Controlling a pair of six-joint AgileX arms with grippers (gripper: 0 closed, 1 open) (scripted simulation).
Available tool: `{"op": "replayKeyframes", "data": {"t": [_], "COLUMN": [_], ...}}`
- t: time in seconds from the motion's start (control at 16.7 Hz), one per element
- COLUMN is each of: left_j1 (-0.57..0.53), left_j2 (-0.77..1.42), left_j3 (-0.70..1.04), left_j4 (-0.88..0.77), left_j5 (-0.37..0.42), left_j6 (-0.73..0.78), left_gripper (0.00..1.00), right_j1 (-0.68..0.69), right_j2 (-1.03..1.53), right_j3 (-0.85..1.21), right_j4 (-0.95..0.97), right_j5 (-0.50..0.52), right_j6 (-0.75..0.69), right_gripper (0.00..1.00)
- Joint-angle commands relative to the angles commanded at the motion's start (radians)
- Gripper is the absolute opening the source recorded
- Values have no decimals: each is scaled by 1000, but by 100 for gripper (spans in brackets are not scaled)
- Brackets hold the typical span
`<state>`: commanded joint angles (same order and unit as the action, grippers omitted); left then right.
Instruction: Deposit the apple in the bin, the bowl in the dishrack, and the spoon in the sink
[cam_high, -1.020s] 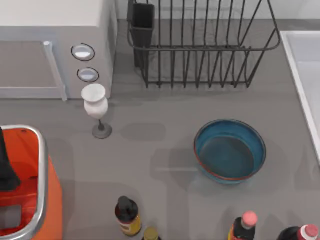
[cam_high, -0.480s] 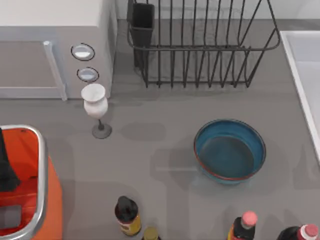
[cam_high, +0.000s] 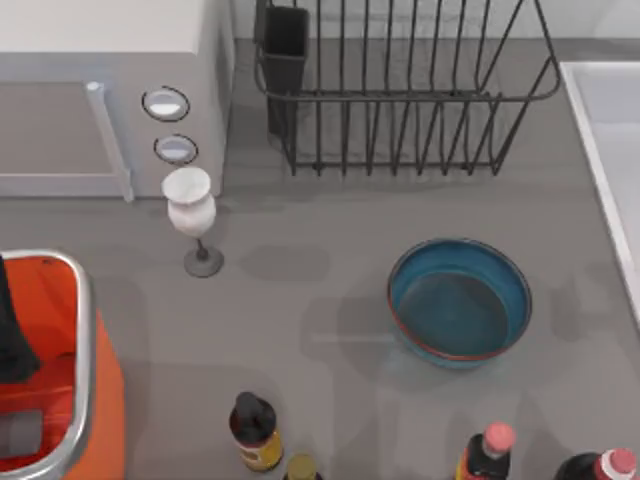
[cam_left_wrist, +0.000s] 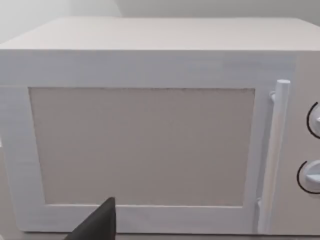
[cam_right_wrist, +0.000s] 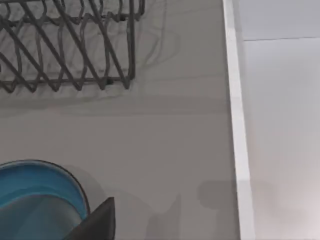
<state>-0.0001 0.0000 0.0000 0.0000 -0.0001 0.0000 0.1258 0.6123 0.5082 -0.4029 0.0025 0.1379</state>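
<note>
Hardly anything has shifted: only a faint shadow beside the pale grey-white rectangular sink has crept along the table. The wide teal-blue bowl with a reddish-brown rim sits upright, near the dark wire dishrack. The left arm hangs over the large orange silver-rimmed bin. The right gripper hovers between bowl and sink, and I cannot tell whether it is released or clenched. A rim pinch could slip on the bowl's sloping wall, the prongs could snag it, and the dark bottles nearby could topple.
</note>
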Motion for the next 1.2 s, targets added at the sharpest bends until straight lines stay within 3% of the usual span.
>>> {"op": "replayKeyframes", "data": {"t": [0.72, 1.2], "left_j1": [0, 0], "left_j2": [0, 0], "left_j3": [0, 0], "left_j4": [0, 0], "left_j5": [0, 0], "left_j6": [0, 0], "left_gripper": [100, 100], "right_j1": [208, 268], "right_j2": [983, 1262], "right_j3": [807, 1032], "right_j4": [-648, -833], "right_j5": [-2, -1], "right_j6": [213, 271], "right_gripper": [100, 100]}}
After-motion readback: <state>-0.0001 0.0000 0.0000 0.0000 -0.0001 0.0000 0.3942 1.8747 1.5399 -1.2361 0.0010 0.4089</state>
